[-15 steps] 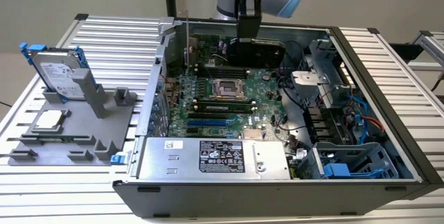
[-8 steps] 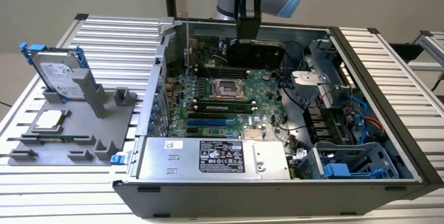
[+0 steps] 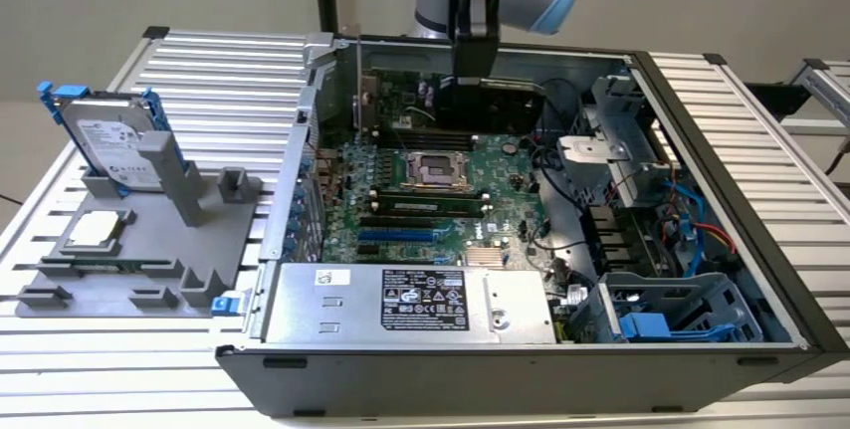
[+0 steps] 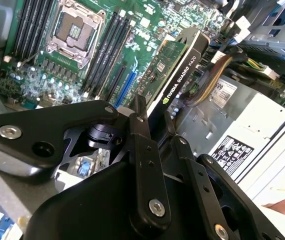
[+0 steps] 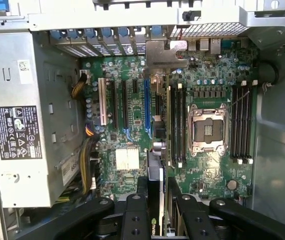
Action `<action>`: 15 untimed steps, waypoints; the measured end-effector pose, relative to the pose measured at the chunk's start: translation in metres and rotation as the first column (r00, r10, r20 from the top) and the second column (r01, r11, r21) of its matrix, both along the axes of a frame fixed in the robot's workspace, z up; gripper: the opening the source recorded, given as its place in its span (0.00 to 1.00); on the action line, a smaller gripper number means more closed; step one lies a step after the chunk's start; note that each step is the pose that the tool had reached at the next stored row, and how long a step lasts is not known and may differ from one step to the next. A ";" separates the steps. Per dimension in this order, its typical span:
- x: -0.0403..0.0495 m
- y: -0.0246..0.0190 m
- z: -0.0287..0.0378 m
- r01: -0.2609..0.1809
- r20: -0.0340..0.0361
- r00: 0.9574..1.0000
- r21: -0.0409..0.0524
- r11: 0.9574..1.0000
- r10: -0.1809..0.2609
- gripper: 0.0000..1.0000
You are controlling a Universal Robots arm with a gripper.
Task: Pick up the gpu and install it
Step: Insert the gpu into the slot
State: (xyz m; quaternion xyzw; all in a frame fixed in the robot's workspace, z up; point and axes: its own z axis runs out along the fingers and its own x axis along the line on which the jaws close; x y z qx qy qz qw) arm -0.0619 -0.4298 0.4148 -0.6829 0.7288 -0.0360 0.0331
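Observation:
The gpu [image 3: 459, 103] stands on edge inside the open computer case [image 3: 724, 160], over the far part of the green motherboard [image 3: 439, 215]. Its silver end bracket [image 3: 361, 76] faces the case's slotted wall. My gripper [image 3: 475, 63] comes down from above and is shut on the card's top edge. In the second wrist view the black fingers [image 4: 141, 131] clamp the gpu [image 4: 181, 70], with green board on one side and black shroud on the other. The first wrist view looks along the gpu [image 5: 156, 150] edge-on, beside the blue expansion slot [image 5: 146, 107]. Whether it touches a slot is hidden.
The CPU socket [image 3: 432, 170] and memory slots lie close to the card. A power supply [image 3: 398, 305] fills the near end of the case, and drive cages with cables [image 3: 664, 320] line the exterior view's right. Outside the case, a grey fixture [image 3: 133, 250] holds a hard drive [image 3: 113, 140] and a CPU chip [image 3: 98, 230].

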 end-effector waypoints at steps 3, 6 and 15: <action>0.0000 0.0000 -0.0007 0.000 0.000 1.000 0.000 1.000 0.000 0.00; 0.0000 0.0000 -0.0014 0.000 0.000 1.000 0.000 1.000 0.000 0.00; 0.0000 0.0000 -0.0042 0.000 0.000 1.000 0.000 1.000 0.000 0.00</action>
